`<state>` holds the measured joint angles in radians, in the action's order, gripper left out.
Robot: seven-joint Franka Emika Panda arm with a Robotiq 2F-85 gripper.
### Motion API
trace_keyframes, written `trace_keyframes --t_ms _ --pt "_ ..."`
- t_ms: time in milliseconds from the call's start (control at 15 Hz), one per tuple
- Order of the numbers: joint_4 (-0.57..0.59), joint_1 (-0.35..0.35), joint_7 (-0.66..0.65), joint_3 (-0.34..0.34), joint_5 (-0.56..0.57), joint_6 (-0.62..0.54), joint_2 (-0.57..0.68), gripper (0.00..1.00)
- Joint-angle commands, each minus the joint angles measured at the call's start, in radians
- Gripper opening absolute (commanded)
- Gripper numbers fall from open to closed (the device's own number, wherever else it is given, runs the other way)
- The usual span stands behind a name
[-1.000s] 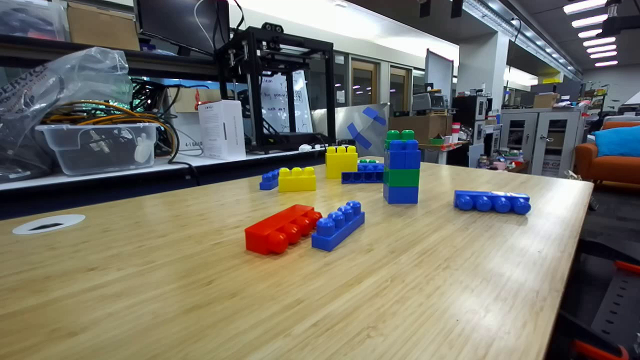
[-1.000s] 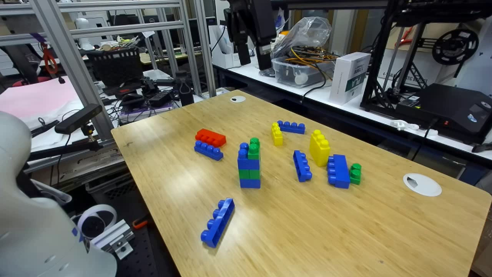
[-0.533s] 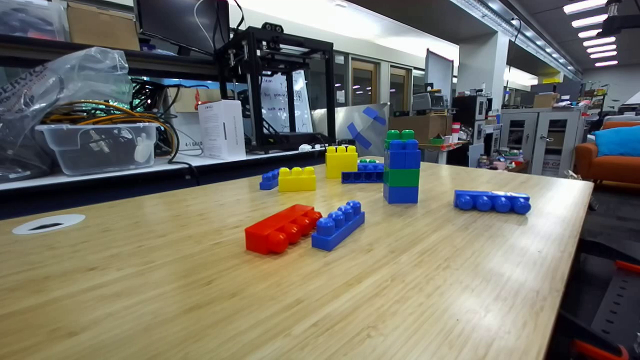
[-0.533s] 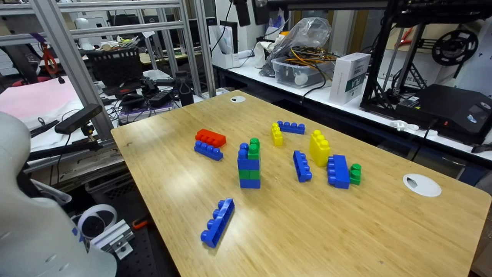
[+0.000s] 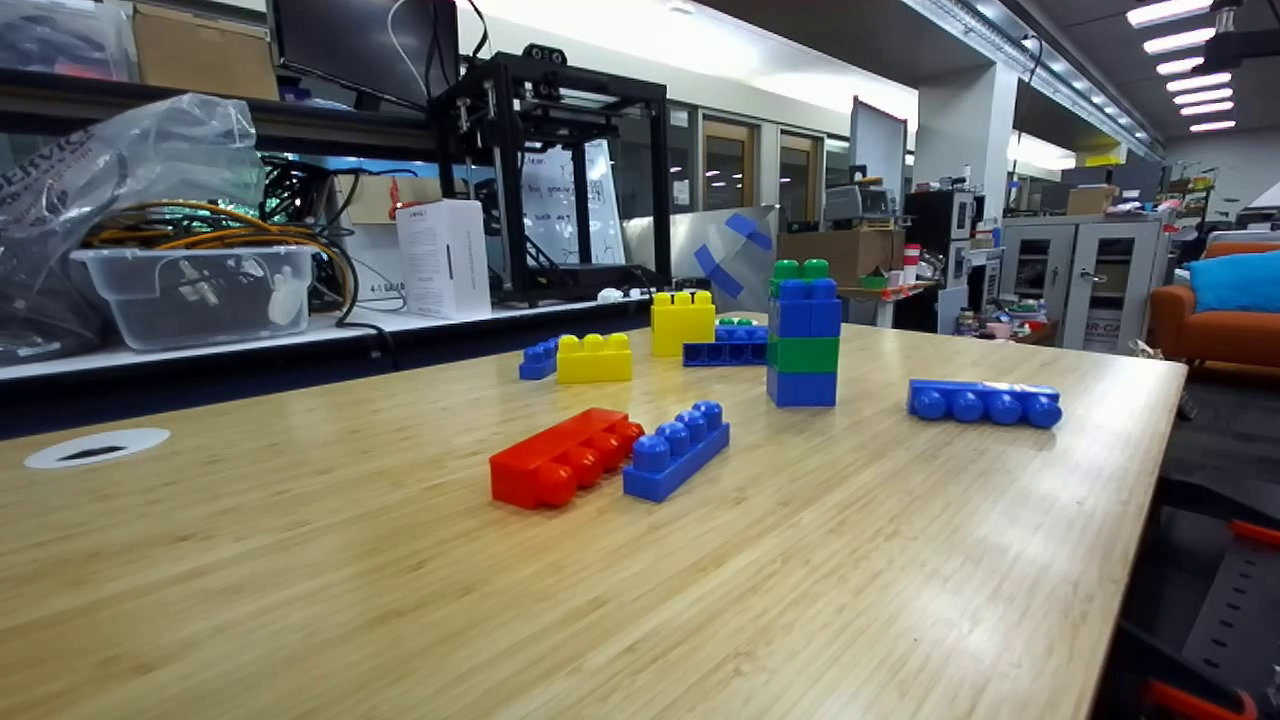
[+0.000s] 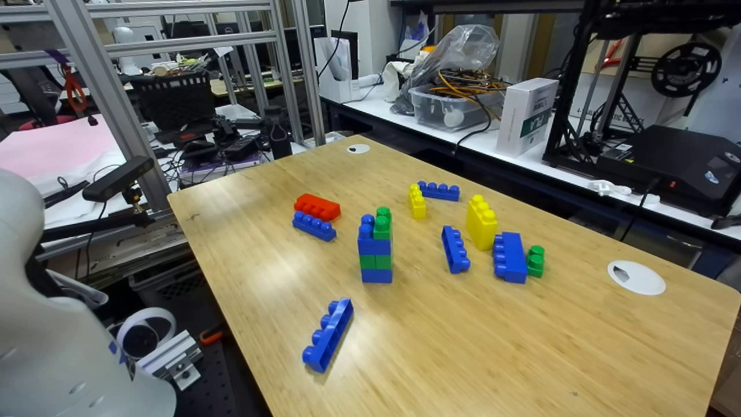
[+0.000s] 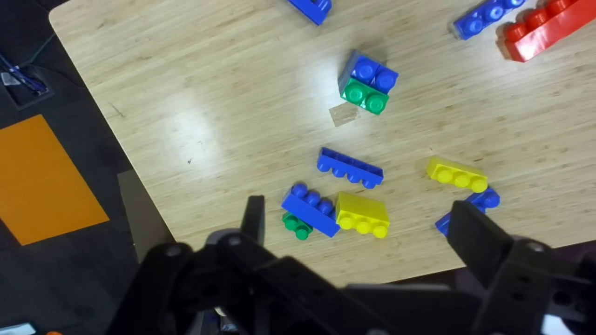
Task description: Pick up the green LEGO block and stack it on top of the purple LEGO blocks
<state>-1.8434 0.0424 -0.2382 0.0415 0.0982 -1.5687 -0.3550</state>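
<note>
The Franka Emika Panda arm (image 6: 63, 353), seen in part in an exterior view, is smooth and white, its rounded outline narrowing below an upper bulge, then swelling into a broad lower section. Small blue patches (image 6: 113, 348) and faint oval marks (image 6: 75, 390) dot the surface. In the wrist view the Robotiq gripper (image 7: 358, 202) is black, with angular links (image 7: 298, 288), blocky fingers (image 7: 479, 239) and round screw heads (image 7: 535, 247)

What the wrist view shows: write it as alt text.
Open, empty black hand over a wooden table, with a blue-and-green brick tower in the upper half. Lower down, a small green brick sits beside a blue brick, near a yellow brick.
</note>
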Motion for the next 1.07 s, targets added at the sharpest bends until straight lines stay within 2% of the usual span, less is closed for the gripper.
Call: trace_keyframes --t_ms 0,400,600,667,800,1000 --pt "0.002 -0.002 0.000 -0.002 0.001 0.002 0.000 1.00" --pt "0.001 -0.002 0.000 -0.002 0.001 0.002 0.001 1.00" --pt "0.029 0.002 -0.007 -0.008 -0.007 0.008 0.053 1.00" --pt "0.060 0.007 0.001 -0.019 -0.004 -0.070 0.173 1.00" --pt "0.089 0.007 0.002 -0.032 -0.011 -0.129 0.268 1.00" --pt "0.204 0.006 0.014 -0.061 -0.020 -0.228 0.511 1.00"
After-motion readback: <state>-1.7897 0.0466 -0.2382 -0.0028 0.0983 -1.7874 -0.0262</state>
